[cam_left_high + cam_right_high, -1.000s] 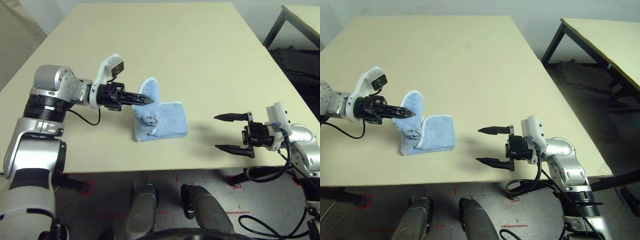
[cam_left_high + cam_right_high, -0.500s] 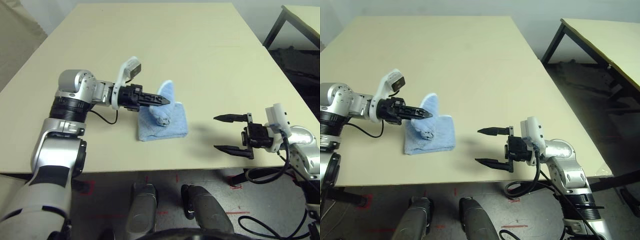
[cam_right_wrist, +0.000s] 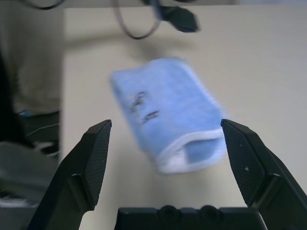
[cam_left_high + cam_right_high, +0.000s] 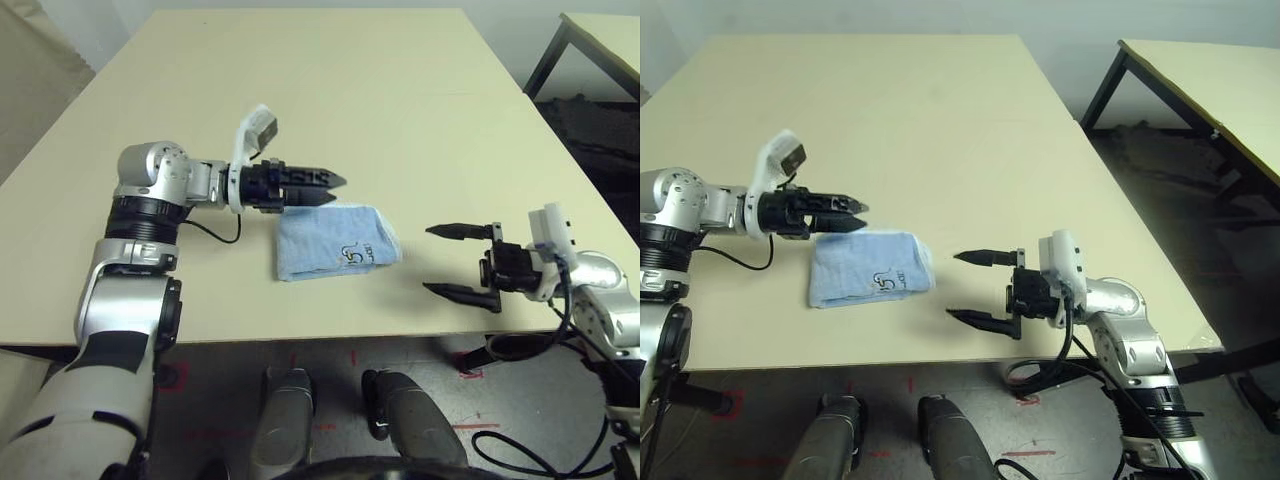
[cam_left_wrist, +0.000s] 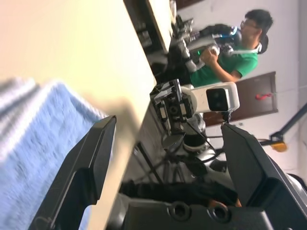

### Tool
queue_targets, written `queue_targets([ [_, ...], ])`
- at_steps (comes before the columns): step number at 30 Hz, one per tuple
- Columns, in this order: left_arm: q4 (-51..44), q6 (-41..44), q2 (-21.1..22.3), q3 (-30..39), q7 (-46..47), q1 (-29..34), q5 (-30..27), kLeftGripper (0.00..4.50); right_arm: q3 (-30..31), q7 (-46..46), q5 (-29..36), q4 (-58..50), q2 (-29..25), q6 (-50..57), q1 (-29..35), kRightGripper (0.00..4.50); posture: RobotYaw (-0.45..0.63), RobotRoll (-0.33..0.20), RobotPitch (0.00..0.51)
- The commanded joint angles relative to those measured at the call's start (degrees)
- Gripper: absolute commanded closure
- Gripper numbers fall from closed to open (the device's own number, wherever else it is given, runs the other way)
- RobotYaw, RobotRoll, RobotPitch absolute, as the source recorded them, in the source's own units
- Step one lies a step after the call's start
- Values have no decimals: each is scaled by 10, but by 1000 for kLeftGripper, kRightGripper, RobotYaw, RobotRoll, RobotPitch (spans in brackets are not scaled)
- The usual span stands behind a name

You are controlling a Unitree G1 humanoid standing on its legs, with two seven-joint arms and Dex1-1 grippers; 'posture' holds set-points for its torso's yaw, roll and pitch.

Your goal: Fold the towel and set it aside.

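Observation:
The towel (image 4: 335,243) is a light-blue cloth with white edging, lying folded flat on the table near its front edge, a dark embroidered mark facing up. My left gripper (image 4: 338,189) hovers open just beyond the towel's far edge, holding nothing, and the towel (image 5: 33,148) lies at the left, by the left finger, in the left wrist view. My right gripper (image 4: 428,259) stands open a short way to the right of the towel, clear of it and pointing at it. From the right wrist the towel (image 3: 165,112) lies ahead, between the spread fingers.
The beige table (image 4: 330,80) stretches far behind the towel. A second table (image 4: 600,30) with dark clutter under it stands at the right. A person in a green shirt (image 5: 230,52) is in the room beyond the table.
My left gripper has opened and let go of the raised flap. The flap has dropped over, so the towel now lies folded flat. The right gripper has stayed put.

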Motion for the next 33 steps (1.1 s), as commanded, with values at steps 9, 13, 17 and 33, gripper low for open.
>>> queue_targets([
  [9, -174, -433, 67, -87, -100, 212, 150, 588, 132, -54, -39, -4, 91, 98, -104, 1823, 2, 0, 167],
  [13, -174, -554, 68, -95, -141, 251, 181, 1979, 150, -45, -46, 19, 114, 92, -114, 3332, 14, 0, 165],
  [17, -171, -617, 58, -94, -162, 269, 189, 3339, 151, -47, -55, 39, 121, 88, -123, 4500, 25, 0, 166],
  [33, -133, -704, 2, -102, -138, 300, 222, 4456, 171, -22, -97, 81, 105, 92, -110, 4500, 11, 0, 162],
])
